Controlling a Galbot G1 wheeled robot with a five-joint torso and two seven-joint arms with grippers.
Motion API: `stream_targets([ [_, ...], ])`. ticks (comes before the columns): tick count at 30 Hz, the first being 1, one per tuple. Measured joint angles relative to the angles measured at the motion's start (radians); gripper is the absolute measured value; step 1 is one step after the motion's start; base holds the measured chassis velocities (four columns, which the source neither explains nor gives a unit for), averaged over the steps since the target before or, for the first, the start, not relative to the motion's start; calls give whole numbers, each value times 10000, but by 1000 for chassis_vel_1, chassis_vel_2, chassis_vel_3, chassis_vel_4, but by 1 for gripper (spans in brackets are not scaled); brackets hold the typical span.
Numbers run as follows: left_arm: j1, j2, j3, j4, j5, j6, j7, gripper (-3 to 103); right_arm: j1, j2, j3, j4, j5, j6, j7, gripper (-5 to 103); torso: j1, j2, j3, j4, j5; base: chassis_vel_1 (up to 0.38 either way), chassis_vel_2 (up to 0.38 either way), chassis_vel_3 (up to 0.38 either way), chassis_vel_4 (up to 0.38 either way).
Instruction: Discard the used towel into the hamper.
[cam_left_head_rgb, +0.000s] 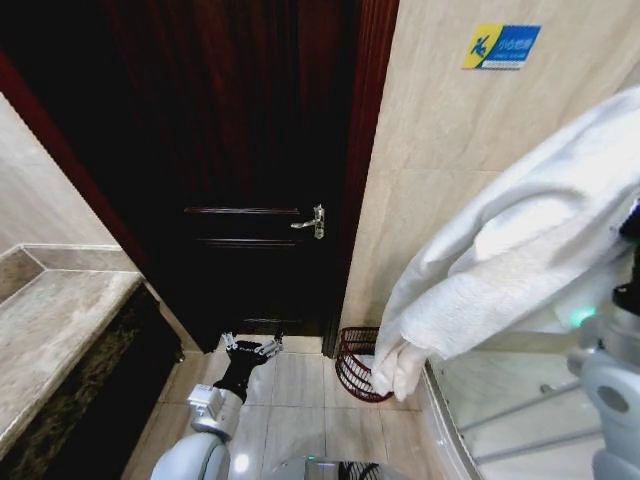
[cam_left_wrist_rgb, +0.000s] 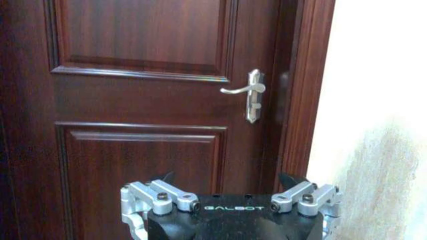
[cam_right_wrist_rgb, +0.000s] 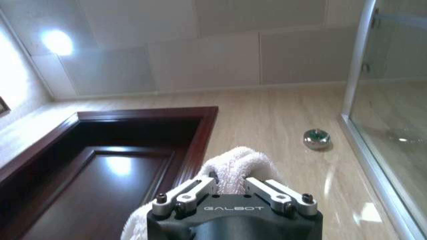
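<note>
Towel (cam_right_wrist_rgb: 233, 167) pinched in raised right claw (cam_right_wrist_rgb: 231, 187), draping down toward hamper (cam_left_head_rgb: 358, 365) for release; left claw (cam_left_head_rgb: 251, 347) spread, idle, low facing door (cam_left_wrist_rgb: 147, 100).

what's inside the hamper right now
Through the hamper's open wire ribs, something white can be seen inside, left of the hanging towel. The towel's lower end hangs in front of its right side, hiding that part and the far rim. The right pincer grips the towel.
</note>
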Motion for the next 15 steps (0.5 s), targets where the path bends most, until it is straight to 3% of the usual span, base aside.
stream_targets([
  [15,-2,0,0,0,0,0,0,100,573,-25,-32,-309,-35,-427,-91,5,8,-3,2,2,-4,40,49,53,46],
])
